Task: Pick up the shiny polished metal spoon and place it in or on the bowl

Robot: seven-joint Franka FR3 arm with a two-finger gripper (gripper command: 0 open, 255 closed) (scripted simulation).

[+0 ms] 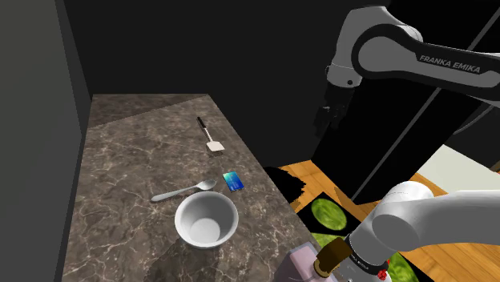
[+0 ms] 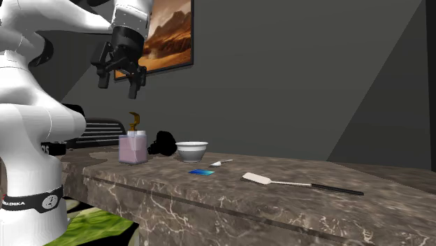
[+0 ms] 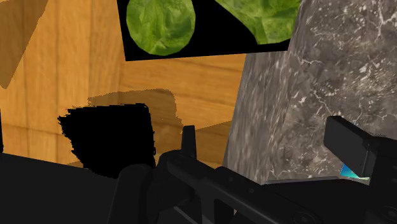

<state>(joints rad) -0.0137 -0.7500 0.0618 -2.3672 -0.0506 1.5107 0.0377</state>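
The metal spoon (image 1: 183, 191) lies flat on the dark marble counter (image 1: 120, 160), its bowl end beside a blue card (image 1: 232, 181). Just in front of it stands the white bowl (image 1: 207, 219), upright and empty. In the second exterior view the spoon (image 2: 221, 163) lies right of the bowl (image 2: 191, 150). My gripper (image 1: 327, 120) hangs high in the air, out past the counter's edge, over the floor. Its fingers (image 2: 120, 78) stand apart with nothing between them. The wrist view has the gripper (image 3: 267, 137) looking down at the counter's side (image 3: 305, 95) and wooden floor.
A white spatula (image 1: 210, 136) with a black handle lies further back on the counter. A pink soap dispenser (image 2: 133, 147) stands near the stand's end of the counter. A leaf-patterned rug (image 1: 328, 215) covers the floor below. Dark walls close off the counter's far sides.
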